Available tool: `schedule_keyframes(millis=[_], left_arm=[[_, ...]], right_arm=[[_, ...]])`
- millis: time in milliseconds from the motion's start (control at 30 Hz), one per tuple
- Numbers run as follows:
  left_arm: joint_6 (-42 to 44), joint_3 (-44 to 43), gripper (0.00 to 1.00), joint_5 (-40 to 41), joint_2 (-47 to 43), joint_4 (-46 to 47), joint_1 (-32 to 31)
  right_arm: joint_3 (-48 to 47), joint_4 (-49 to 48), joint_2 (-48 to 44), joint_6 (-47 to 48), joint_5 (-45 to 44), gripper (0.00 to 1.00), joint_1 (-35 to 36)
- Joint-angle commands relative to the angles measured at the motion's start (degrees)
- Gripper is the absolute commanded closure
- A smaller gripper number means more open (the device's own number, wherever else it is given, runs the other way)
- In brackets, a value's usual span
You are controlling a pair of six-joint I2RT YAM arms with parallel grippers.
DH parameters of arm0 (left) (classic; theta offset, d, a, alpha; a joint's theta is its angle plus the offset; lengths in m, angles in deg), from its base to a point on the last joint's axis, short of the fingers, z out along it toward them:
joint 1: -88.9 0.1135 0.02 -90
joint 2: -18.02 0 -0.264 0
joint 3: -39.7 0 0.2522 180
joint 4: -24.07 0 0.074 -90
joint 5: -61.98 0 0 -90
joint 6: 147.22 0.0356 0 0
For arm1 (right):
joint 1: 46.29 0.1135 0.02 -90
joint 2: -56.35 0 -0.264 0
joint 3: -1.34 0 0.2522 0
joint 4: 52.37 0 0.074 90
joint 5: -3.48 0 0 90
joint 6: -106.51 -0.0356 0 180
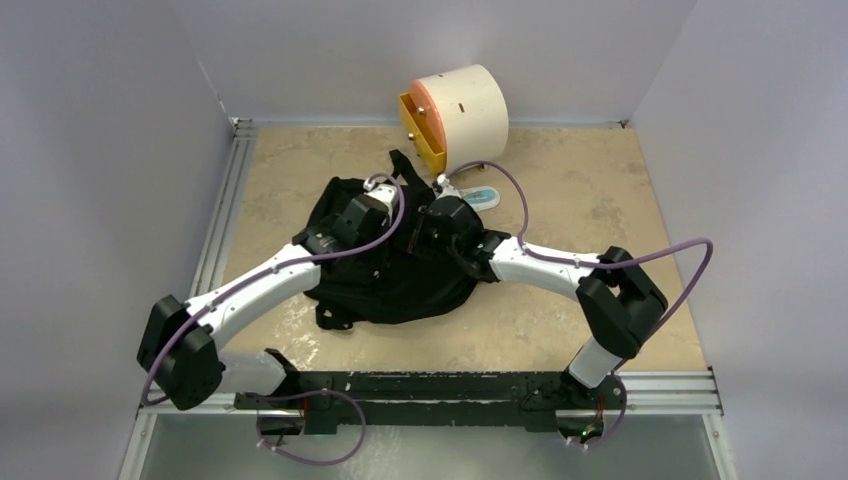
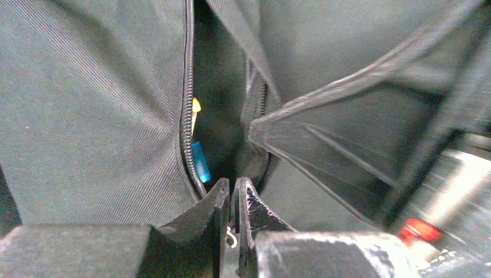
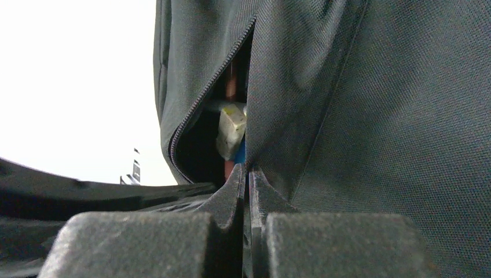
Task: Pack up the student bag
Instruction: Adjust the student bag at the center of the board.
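Observation:
The student bag (image 1: 400, 285) is a black fabric backpack lying flat mid-table. My left gripper (image 1: 383, 200) rests on its top; in the left wrist view (image 2: 233, 188) the jaws are almost shut at the end of the open zip (image 2: 187, 110). A blue item (image 2: 200, 162) and a yellow tip (image 2: 196, 106) show inside the opening. My right gripper (image 1: 425, 225) is beside it; in the right wrist view (image 3: 247, 176) it is shut on the bag's fabric edge (image 3: 260, 87) next to the zip gap. A white item (image 3: 231, 130) shows inside.
A cream cylindrical drawer box (image 1: 465, 105) with an orange-yellow drawer (image 1: 422, 140) pulled out stands at the back. A small light-blue object (image 1: 481, 198) lies on the table between box and bag. Metal rails (image 1: 222, 210) run along the left and near edges.

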State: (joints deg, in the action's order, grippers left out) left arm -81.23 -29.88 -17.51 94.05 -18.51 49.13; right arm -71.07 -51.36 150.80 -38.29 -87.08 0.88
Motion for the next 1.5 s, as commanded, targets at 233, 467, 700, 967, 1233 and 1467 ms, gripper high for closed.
schedule_keyframes(millis=[233, 467, 700, 967, 1233, 1467], left_arm=[[3.0, -7.2, 0.97, -1.2, -5.5, -0.7, 6.2], [3.1, -3.1, 1.0, -1.0, -4.2, 1.2, 8.3], [1.1, 3.0, 1.0, -9.8, -3.1, 6.3, 8.3], [-0.2, 5.3, 1.0, -12.1, -2.1, 8.3, 8.3], [-5.1, 8.4, 1.0, -13.1, -3.8, 8.7, 8.2], [-10.5, 12.5, 1.0, -10.6, -4.5, 10.2, 7.2]], right_arm=[[0.2, -3.3, -1.6, -0.9, 0.5, 1.0, -0.3], [0.6, -3.4, -2.0, -0.9, 0.5, 1.0, -0.3], [0.7, -3.7, -2.2, -0.9, 0.5, 1.0, -0.3], [0.2, -4.5, -2.1, -0.5, 3.2, 1.0, -0.2], [-0.4, -9.2, 0.0, -1.2, 8.8, 1.0, -0.3], [-3.5, -7.6, 3.0, -1.9, 8.9, 1.0, -0.5]])
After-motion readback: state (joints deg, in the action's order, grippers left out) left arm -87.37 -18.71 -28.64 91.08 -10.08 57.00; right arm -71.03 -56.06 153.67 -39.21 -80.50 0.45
